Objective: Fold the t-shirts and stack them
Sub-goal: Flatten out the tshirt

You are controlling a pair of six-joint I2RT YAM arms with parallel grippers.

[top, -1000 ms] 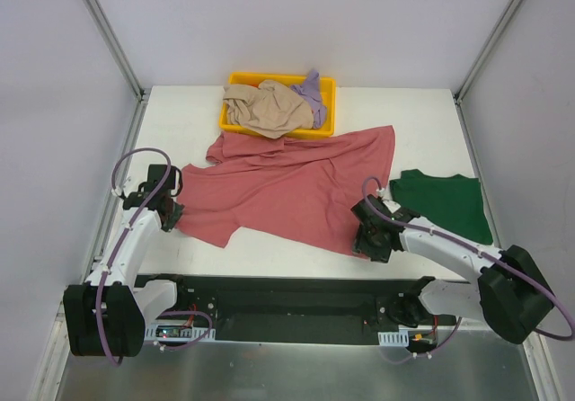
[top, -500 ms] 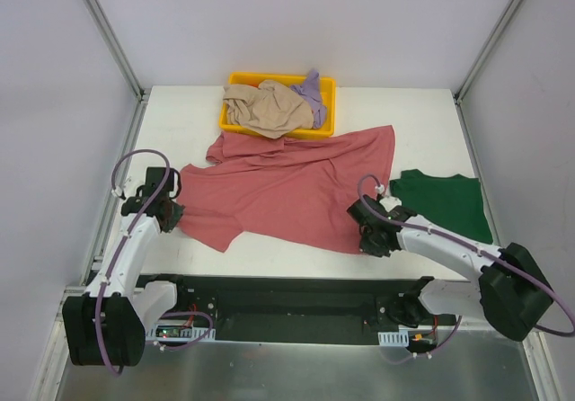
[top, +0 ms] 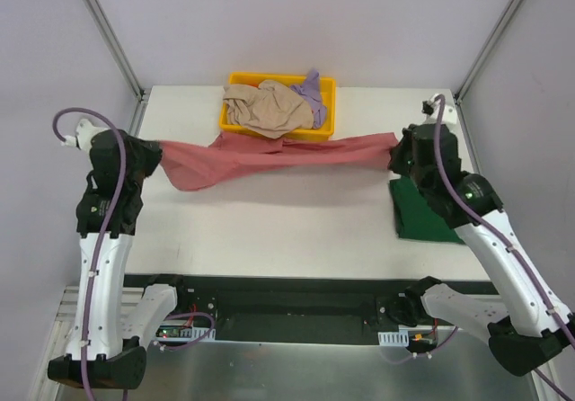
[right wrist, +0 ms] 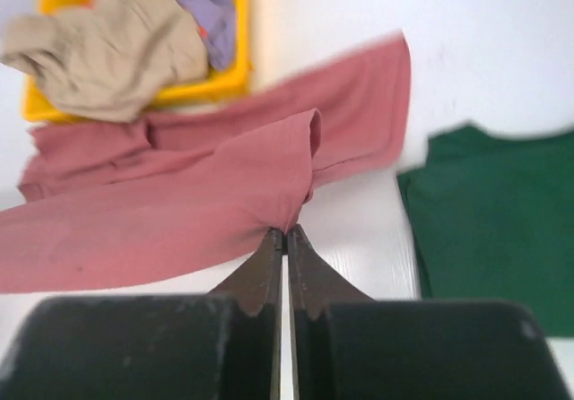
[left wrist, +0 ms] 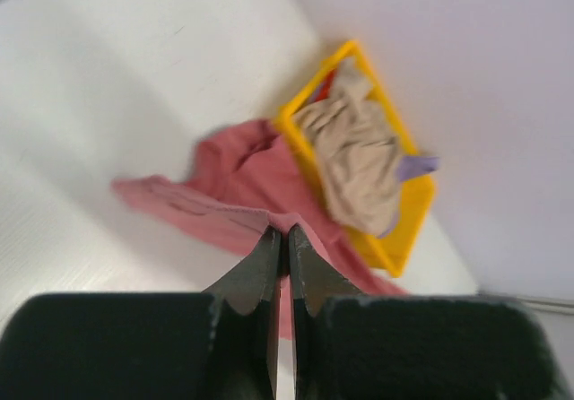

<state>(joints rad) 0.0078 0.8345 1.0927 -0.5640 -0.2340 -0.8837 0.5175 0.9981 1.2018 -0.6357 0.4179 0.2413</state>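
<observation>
1. We hold our left arm lifted off the tabletop, left gripper (left wrist: 280, 235) fingers (left wrist: 258, 270) pinched together on the rose-red t-shirt (top: 269, 156).
2. Our right arm is lifted too, right gripper (right wrist: 285, 231) fingers (right wrist: 260, 270) clamped on the same shirt.

A second ago the red shirt (top: 269, 155) lay spread flat on the table (top: 269, 221) in front of the yellow tray (top: 329, 106), with both grippers low at its near corners. Now both arms have risen and swung apart. The left gripper (top: 154, 153) and right gripper (top: 395, 155) each pinch one end, and the shirt is drawn into a narrow band just in front of the tray.
</observation>
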